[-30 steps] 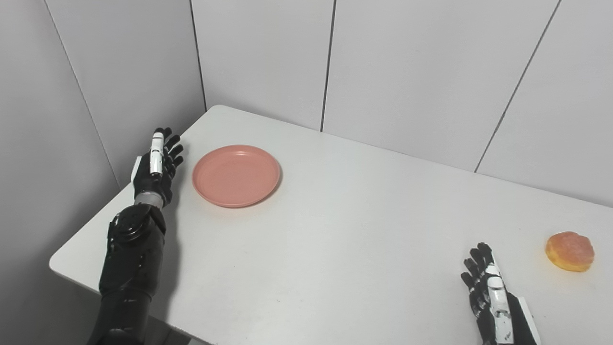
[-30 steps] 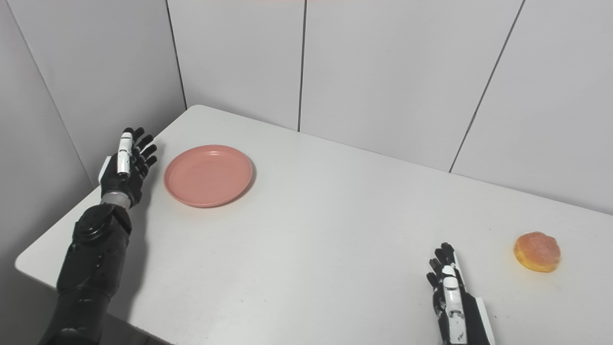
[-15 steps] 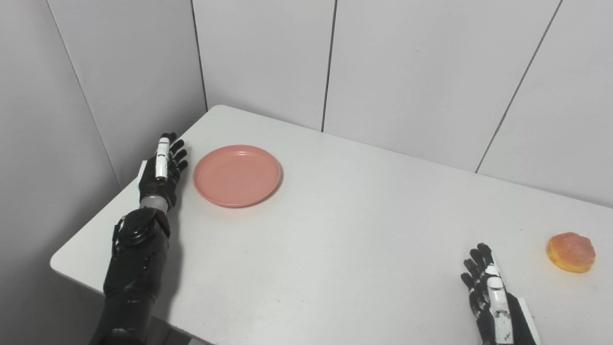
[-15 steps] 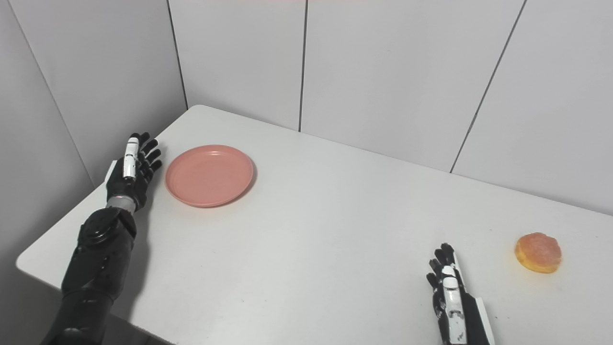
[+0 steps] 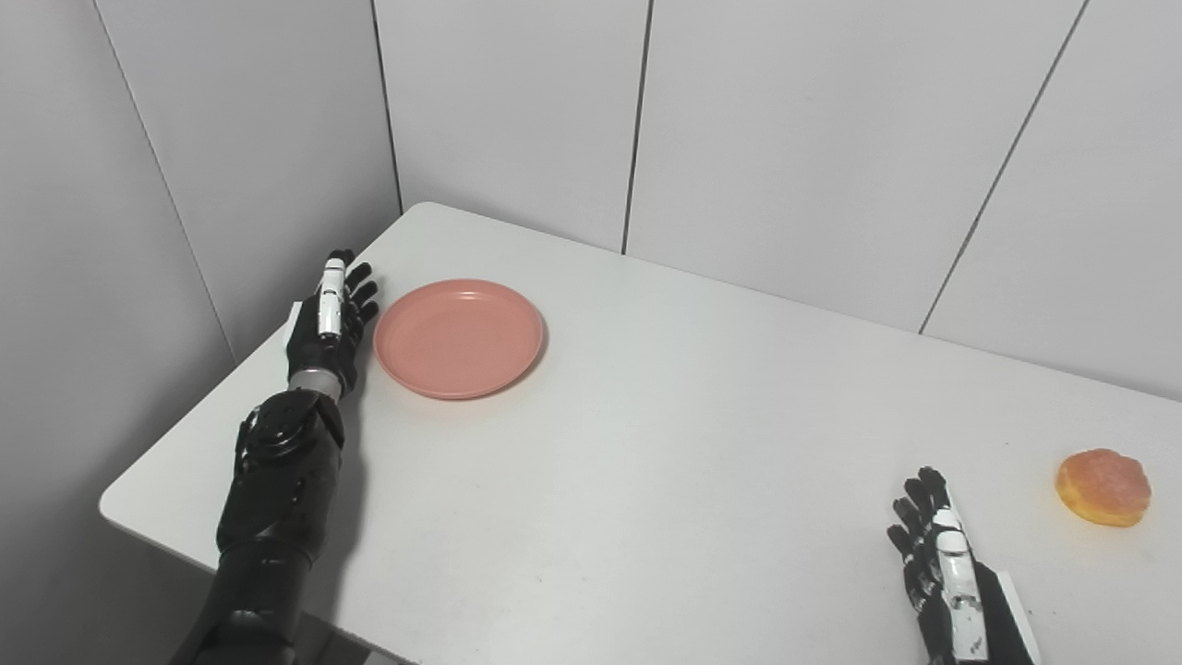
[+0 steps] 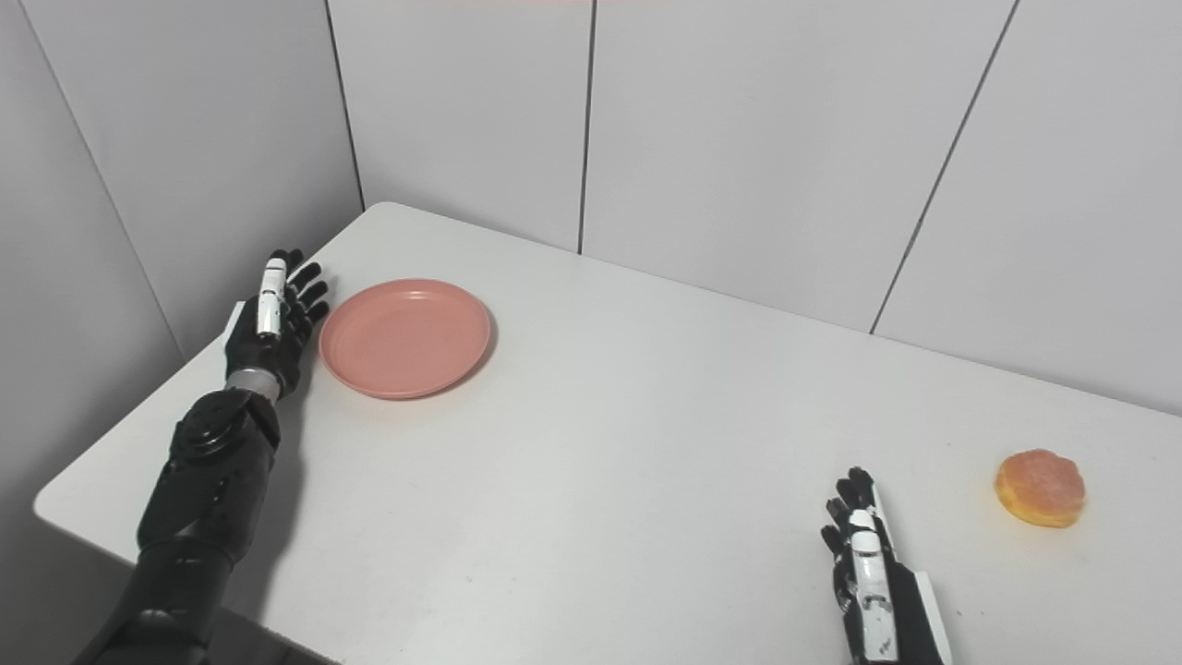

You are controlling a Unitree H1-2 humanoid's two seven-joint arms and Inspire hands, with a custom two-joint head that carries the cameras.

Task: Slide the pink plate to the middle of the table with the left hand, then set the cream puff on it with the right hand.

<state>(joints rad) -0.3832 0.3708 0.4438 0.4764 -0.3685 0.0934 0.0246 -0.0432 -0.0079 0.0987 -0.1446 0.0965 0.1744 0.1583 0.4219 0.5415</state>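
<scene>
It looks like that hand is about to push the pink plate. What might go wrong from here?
1. The left hand sits edge-on beside the pink plate; an off-centre push might spin the plate instead of sliding it straight.
2. The plate's rim is low, so the fingers might ride over it.
3. The cream puff lies near the table's right side, beyond the open right hand; a clumsy reach might nudge it away.

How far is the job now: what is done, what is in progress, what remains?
Nothing is finished yet. The pink plate sits near the table's far left corner, not the middle. In hand: the open left hand is right beside its left rim. Left: sliding the plate, then the right hand moving the cream puff.
</scene>
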